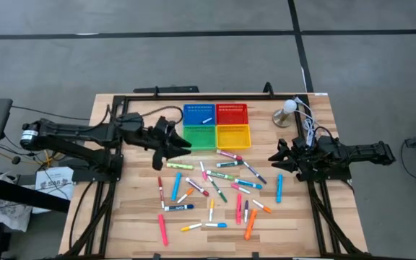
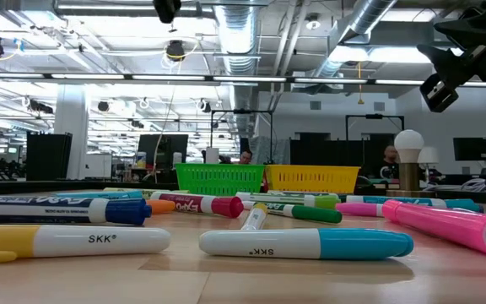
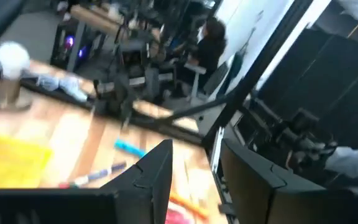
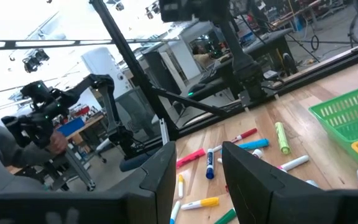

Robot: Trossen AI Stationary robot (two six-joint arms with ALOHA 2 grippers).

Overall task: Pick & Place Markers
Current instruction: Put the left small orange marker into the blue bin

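Several markers (image 1: 219,184) in pink, blue, green, orange, yellow and red lie flat and scattered on the wooden table; they fill the foreground of the low view (image 2: 306,243). One white marker with a blue cap (image 1: 208,120) lies in the blue basket. My left gripper (image 1: 185,146) hangs open and empty by the green basket's near left corner, above the far left end of the scatter (image 3: 197,180). My right gripper (image 1: 273,155) is open and empty off the right side of the markers (image 4: 197,174). Both are raised off the table.
Four square mesh baskets sit in a block at the far middle: blue (image 1: 193,110), red (image 1: 231,108), green (image 1: 197,139), yellow (image 1: 233,137). A small lamp with a white bulb (image 1: 288,110) and cables (image 1: 305,123) stand at the far right. Bare wood lies along the near edge.
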